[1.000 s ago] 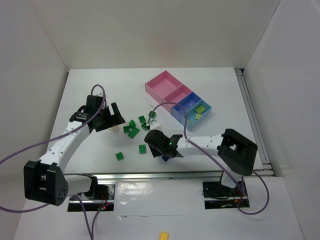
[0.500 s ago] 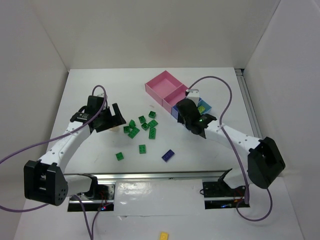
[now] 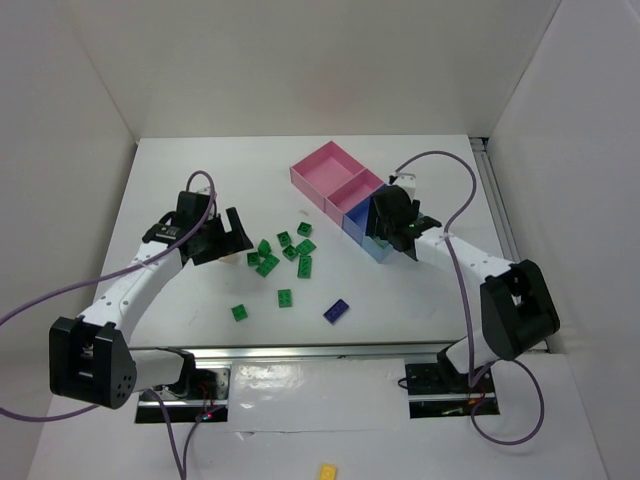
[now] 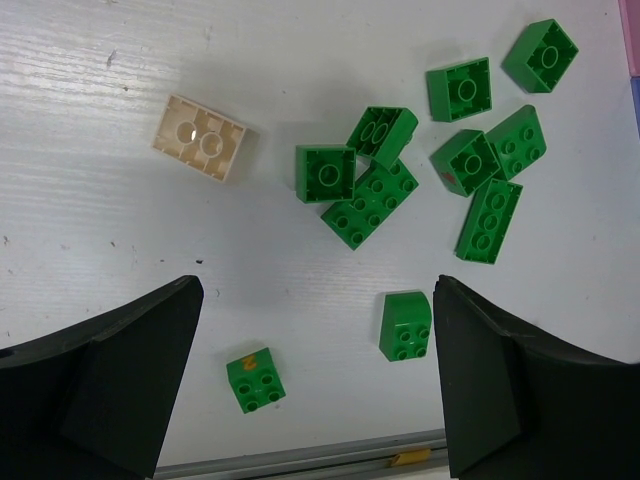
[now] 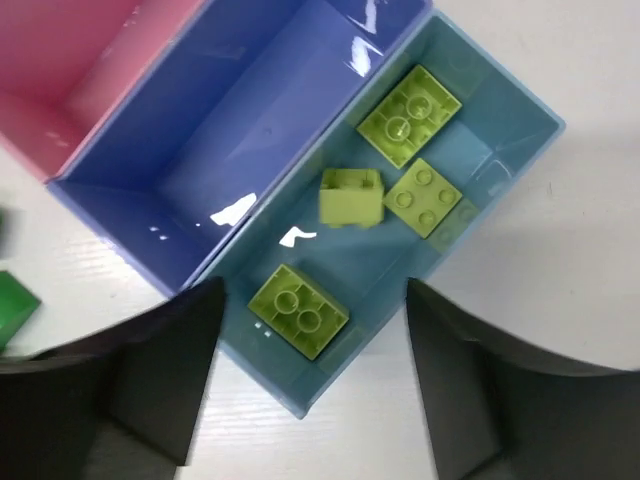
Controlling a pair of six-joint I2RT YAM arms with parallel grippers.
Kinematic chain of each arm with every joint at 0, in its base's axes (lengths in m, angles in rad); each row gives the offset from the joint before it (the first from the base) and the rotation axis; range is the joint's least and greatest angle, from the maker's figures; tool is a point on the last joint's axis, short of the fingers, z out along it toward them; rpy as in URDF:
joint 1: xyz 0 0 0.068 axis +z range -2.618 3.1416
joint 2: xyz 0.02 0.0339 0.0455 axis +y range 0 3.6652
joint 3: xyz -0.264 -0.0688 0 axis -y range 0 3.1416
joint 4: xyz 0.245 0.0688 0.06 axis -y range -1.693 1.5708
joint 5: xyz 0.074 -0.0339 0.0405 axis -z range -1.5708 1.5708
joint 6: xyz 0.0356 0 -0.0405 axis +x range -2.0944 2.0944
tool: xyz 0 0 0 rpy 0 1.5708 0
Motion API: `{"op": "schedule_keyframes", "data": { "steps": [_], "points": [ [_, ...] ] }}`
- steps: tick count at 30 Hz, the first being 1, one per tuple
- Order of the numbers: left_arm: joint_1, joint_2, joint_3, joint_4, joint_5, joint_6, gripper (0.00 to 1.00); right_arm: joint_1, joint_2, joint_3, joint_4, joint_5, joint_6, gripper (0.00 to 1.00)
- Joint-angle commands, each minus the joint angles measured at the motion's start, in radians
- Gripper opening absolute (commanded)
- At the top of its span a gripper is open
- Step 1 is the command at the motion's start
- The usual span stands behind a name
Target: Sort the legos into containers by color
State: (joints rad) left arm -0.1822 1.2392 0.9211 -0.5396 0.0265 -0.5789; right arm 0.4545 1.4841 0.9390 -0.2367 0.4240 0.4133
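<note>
Several bright green legos (image 3: 290, 245) lie clustered mid-table, with two more (image 3: 240, 312) nearer the front. A dark blue-purple lego (image 3: 337, 311) lies alone. My left gripper (image 3: 228, 238) is open and empty, left of the cluster. Its wrist view (image 4: 315, 300) shows the green legos (image 4: 370, 195) and a cream lego (image 4: 200, 138). The containers are a large pink box (image 3: 325, 170), a small pink box (image 3: 358, 190), a dark blue box (image 5: 230, 120) and a light blue box (image 5: 470, 120). My right gripper (image 5: 312, 300) hovers open and empty over the light blue box, which holds several pale yellow-green legos (image 5: 298, 310).
A lone yellow brick (image 3: 327, 470) lies on the floor in front of the table. White walls close in the table on three sides. A metal rail (image 3: 330, 350) runs along the near edge between the arm bases.
My right arm has swung from the near middle of the table, by the blue-purple lego, up to the blue boxes. My left arm has hardly moved.
</note>
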Motion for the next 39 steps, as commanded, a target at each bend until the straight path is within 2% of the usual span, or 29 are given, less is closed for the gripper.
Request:
{"op": "schedule_keyframes", "data": {
  "steps": [1, 2, 5, 10, 14, 15, 20, 30, 39],
  "points": [
    [-0.003, 0.002, 0.021, 0.006, -0.007, 0.010, 0.99, 0.044, -0.083, 0.021, 0.031, -0.011, -0.018, 0.74],
    [-0.003, 0.002, 0.021, 0.006, -0.007, 0.010, 0.99, 0.088, -0.108, 0.005, 0.031, -0.020, -0.031, 0.72],
    [-0.003, -0.007, 0.021, -0.003, -0.017, 0.010, 0.99, 0.174, -0.191, -0.063, 0.014, -0.062, -0.022, 0.71],
    [-0.003, -0.007, 0.030, -0.003, -0.017, 0.010, 0.99, 0.418, -0.252, -0.170, -0.072, -0.089, 0.054, 0.90],
    [-0.013, -0.007, 0.030, -0.003, -0.017, 0.010, 0.99, 0.515, -0.262, -0.245, -0.151, -0.136, 0.217, 0.93],
    [-0.013, -0.007, 0.030, -0.003, -0.017, 0.010, 0.99, 0.539, -0.262, -0.261, -0.151, -0.172, 0.304, 0.93],
    [-0.013, 0.002, 0.030, -0.003, -0.017, 0.010, 0.98, 0.586, -0.286, -0.333, -0.050, -0.237, 0.450, 0.96],
    [-0.031, 0.022, 0.041, -0.003, -0.017, 0.001, 0.98, 0.586, -0.063, -0.261, 0.002, -0.292, 0.383, 0.93],
    [-0.031, 0.042, 0.059, -0.003, -0.017, 0.001, 0.98, 0.586, 0.110, -0.085, -0.101, -0.159, 0.318, 0.83]
  ]
}}
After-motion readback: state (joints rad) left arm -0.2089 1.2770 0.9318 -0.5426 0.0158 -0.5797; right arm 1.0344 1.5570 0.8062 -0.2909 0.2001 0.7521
